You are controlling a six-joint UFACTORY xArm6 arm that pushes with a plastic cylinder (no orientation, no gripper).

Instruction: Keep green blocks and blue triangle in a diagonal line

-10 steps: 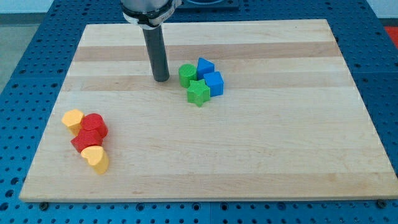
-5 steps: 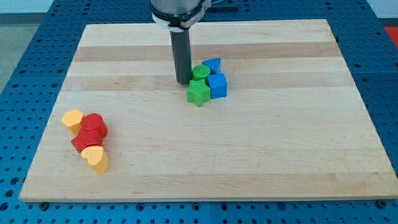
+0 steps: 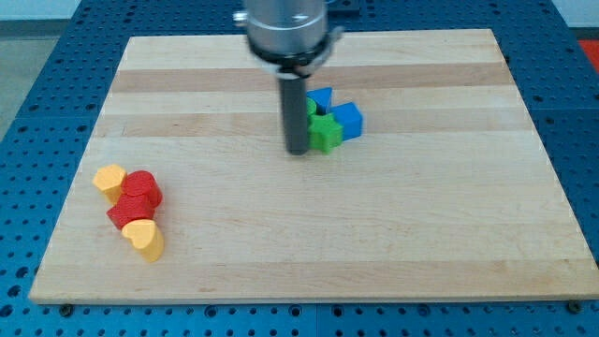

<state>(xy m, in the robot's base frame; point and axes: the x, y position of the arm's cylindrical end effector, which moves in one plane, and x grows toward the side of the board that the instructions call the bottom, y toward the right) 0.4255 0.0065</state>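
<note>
In the camera view my tip (image 3: 297,152) rests on the wooden board (image 3: 421,234), touching the left side of the green star (image 3: 326,132). My rod hides most of a second green block (image 3: 311,109), shape unclear. Behind sit the blue triangle (image 3: 321,97) and blue cube (image 3: 347,120), clustered together.

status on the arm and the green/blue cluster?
My tip on the board, at the green star's left edge. Green cylinder mostly hidden behind rod; blue triangle and blue cube bunched alongside. No diagonal yet.

my tip (image 3: 298,151) touching green star (image 3: 327,133) | blue cube (image 3: 347,120) just right
</note>
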